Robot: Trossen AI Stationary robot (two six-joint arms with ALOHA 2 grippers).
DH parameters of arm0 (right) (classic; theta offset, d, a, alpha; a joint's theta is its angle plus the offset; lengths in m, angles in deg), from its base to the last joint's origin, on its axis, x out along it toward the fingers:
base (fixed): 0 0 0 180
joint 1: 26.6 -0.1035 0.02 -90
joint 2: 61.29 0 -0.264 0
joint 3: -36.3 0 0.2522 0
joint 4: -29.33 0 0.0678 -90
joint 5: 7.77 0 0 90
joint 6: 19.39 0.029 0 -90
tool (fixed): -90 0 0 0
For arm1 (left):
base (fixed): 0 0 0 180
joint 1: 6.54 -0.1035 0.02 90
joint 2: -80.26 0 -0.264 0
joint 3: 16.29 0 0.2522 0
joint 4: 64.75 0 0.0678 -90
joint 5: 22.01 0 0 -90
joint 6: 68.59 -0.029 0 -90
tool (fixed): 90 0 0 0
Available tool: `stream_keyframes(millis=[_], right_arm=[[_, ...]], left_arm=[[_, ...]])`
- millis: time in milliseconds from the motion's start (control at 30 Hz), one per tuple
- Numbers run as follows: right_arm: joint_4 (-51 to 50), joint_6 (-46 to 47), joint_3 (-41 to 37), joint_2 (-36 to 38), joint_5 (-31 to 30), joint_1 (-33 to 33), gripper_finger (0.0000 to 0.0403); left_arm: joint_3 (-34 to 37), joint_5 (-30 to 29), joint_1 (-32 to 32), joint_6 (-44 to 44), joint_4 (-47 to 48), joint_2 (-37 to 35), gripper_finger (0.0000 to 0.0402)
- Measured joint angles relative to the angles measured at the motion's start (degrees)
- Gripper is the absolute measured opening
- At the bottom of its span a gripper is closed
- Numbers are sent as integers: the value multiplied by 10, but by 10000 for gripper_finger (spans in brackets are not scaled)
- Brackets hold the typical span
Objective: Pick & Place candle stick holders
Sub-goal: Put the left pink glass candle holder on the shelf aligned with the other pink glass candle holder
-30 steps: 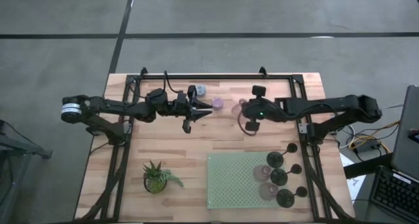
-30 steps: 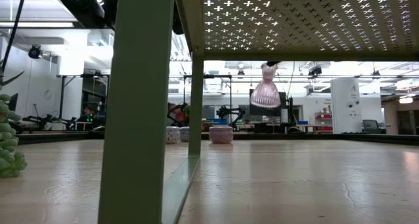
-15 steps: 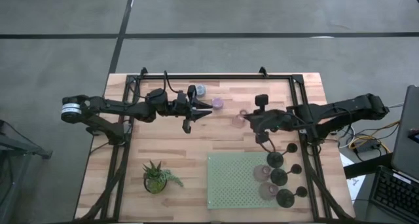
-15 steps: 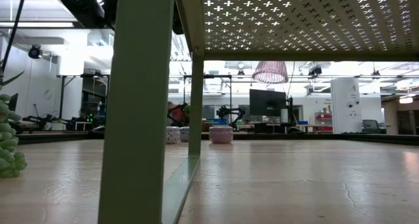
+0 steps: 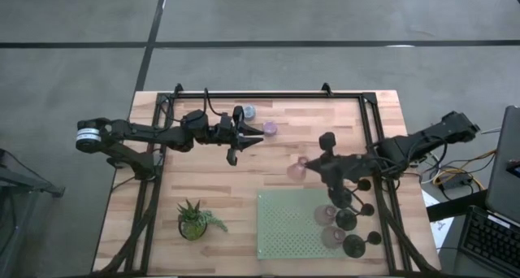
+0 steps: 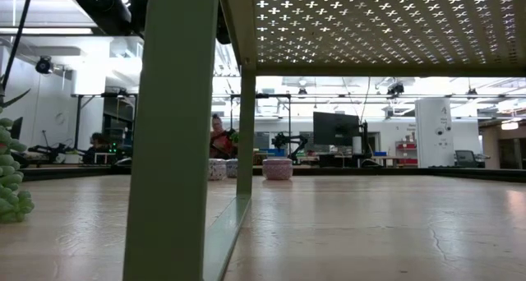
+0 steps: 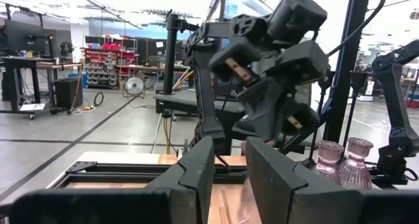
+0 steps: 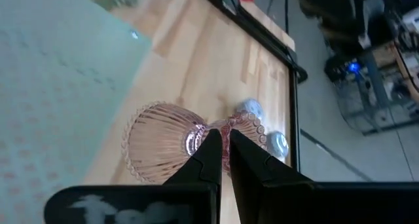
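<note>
**Over the worktop: pink holder pinched at its waist**

Right of centre on the worktop (image 5: 203, 188), right gripper (image 5: 313, 167) clamped tight on a pink bell-shaped holder (image 5: 296, 169), carried clear of the wood just beyond the far edge of the green perforated tray (image 5: 284, 225). Seen past the wrist: both dark fingers (image 8: 213, 155) nipped onto the narrow waist of that ribbed pink holder (image 8: 160, 142), held upright above the wood. Two short holders, one pale-blue and one lilac, on the boards beyond it, near the far rail.

On the tray's right end, black round-based holders (image 5: 348, 219) with thin stems, pink ones (image 5: 325, 215) among them.

Left of centre, toward the far side, left gripper (image 5: 244, 136) hanging above the wood, fingers (image 7: 196, 168) only slightly parted and gripping nothing. Close by it, a pale-blue holder (image 5: 249, 111) and a lilac one (image 5: 270, 128) standing on the boards.

Near left: small green potted plant (image 5: 193, 219).
</note>
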Motion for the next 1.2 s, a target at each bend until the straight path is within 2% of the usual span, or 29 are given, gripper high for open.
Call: stream_keyframes(millis=[467, 667, 900, 1200], right_arm=[[-14, 25, 37, -47, 0, -106, 11], [-19, -13, 68, -98, 0, -123, 11], [-54, -10, 118, -153, 0, -130, 11], [-72, -3, 139, -178, -1, -130, 11]], left_arm=[[0, 0, 0, -1, 1, 0, 94], [0, 0, 0, 0, 1, 0, 94], [0, 0, 0, 0, 2, 0, 94], [0, 0, 0, 1, 5, 0, 94]])
